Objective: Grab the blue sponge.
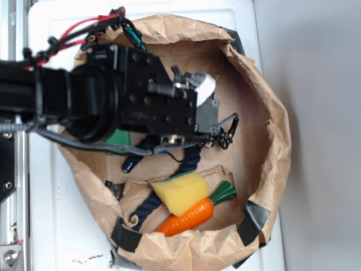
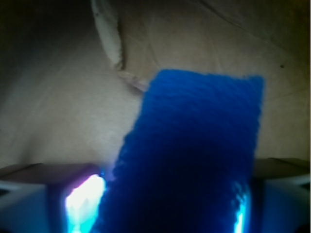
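Note:
The blue sponge (image 2: 194, 145) fills the middle of the wrist view, a flat bright-blue rectangle with a rough weave, reaching forward over brown paper. My gripper (image 2: 165, 204) is shut on its near end. One fingertip (image 2: 82, 204) glows at the sponge's left edge and the other (image 2: 241, 213) presses its right edge. In the exterior view my black arm (image 1: 152, 101) hangs over the upper left of the paper bag (image 1: 271, 130), hiding both the sponge and the jaws beneath it.
A chunky yellow sponge (image 1: 180, 193) and an orange toy carrot (image 1: 192, 217) lie at the bag's front. A dark blue rope (image 1: 192, 159) runs beside them. A flat green piece (image 1: 119, 138) peeks from under the arm. Crumpled bag walls ring everything.

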Controlling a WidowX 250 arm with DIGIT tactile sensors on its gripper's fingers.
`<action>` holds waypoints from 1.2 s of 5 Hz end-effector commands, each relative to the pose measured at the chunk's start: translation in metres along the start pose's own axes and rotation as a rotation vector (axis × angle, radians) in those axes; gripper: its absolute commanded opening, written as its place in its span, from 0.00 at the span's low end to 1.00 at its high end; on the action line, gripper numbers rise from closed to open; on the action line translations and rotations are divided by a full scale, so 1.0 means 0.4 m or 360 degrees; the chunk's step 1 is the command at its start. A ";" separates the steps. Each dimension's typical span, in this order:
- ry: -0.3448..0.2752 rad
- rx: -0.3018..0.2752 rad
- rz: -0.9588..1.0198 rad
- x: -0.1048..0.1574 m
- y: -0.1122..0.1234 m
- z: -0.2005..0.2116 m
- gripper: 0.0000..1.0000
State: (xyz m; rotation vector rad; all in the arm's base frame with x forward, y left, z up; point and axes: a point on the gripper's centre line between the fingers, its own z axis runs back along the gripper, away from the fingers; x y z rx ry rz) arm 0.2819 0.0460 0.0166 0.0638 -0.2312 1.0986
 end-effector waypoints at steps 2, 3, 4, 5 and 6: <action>0.0162 -0.0128 -0.0242 0.017 -0.013 0.179 0.00; 0.0323 -0.0158 -0.0350 0.042 -0.005 0.269 0.00; 0.0366 -0.0299 -0.0660 0.023 0.008 0.354 0.00; 0.0352 -0.0284 -0.0942 -0.022 0.013 0.390 0.00; 0.0269 -0.0366 -0.1082 -0.065 0.040 0.408 0.00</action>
